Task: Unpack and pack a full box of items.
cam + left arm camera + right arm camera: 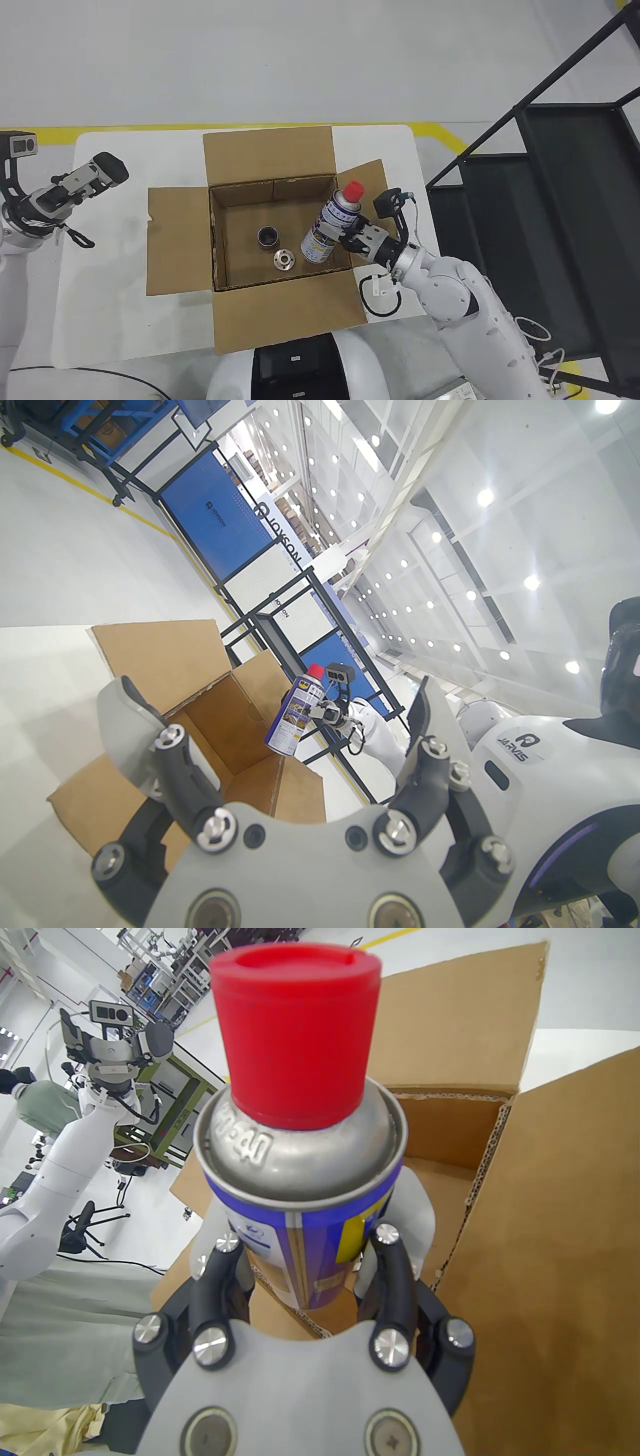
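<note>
**Desk:** What is in the shot?

**Photographer:** The right gripper [352,240] clamps a blue-and-yellow spray can [328,228] at mid-body. Its red cap [295,1028] is on. The can leans over the right side of an open cardboard box [268,192] on a white table [120,300], with its base inside the box, just beside the right-hand flap.

**Desk:** And the other arm?

**Photographer:** The left gripper [110,168] hangs at the table's left edge, well apart from the box, with its fingers spread and nothing between them.

**Desk:** Is the box full?

**Photographer:** No. A dark round item [268,236] and a small metal ring-shaped piece [283,260] sit on its floor.

**Desk:** Is the can coming out or going in?

**Photographer:** I cannot tell from this.

**Desk:** What does the move need?

**Photographer:** In my judgement, the base has to stay clear of the right wall and flap, since a tilted can could catch the cardboard and drag the box. If it goes in, it should be stood upright first and aimed at the bare floor, away from the two small pieces. If it comes out, it should be lifted straight up before it swings to the table. Either way, the grip should hold until the can is standing.
</note>
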You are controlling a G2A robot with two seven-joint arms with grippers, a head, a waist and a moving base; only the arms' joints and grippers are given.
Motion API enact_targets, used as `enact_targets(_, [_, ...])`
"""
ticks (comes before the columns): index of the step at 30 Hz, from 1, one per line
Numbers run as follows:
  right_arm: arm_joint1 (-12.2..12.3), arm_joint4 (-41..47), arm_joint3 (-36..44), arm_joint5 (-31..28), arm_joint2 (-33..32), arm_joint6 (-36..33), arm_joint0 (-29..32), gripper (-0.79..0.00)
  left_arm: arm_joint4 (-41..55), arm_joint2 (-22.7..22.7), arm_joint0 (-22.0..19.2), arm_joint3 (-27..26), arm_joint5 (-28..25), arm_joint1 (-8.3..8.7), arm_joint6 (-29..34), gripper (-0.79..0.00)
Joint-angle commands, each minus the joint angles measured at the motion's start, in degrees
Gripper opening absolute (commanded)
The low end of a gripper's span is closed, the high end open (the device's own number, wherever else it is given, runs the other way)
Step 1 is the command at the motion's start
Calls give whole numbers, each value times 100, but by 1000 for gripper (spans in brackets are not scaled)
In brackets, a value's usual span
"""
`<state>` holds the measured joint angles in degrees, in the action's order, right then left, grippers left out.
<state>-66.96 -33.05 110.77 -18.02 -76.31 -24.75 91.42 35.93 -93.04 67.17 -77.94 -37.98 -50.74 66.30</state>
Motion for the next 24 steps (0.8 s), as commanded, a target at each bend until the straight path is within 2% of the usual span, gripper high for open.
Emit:
enact_targets(1, [-4, 122, 42, 127, 13, -40, -11, -785, 0, 0, 0, 0, 0, 0, 0, 0])
enact_targets(6, [-1, 827, 443, 1068, -37, -979, -320, -785, 0, 0, 0, 0, 0, 0, 0, 0])
enact_targets(11, [9, 1074, 473, 1545, 85, -1732, -669, -785, 0, 0, 0, 0, 0, 0, 0, 0])
enact_targets(14, [6, 1093, 269, 1682, 253, -2025, -881, -785, 0, 0, 0, 0, 0, 0, 0, 0])
enact_targets(24, [-65, 1336, -722, 1540, 825, -2156, -1546, -785, 0, 0, 0, 0, 0, 0, 0, 0])
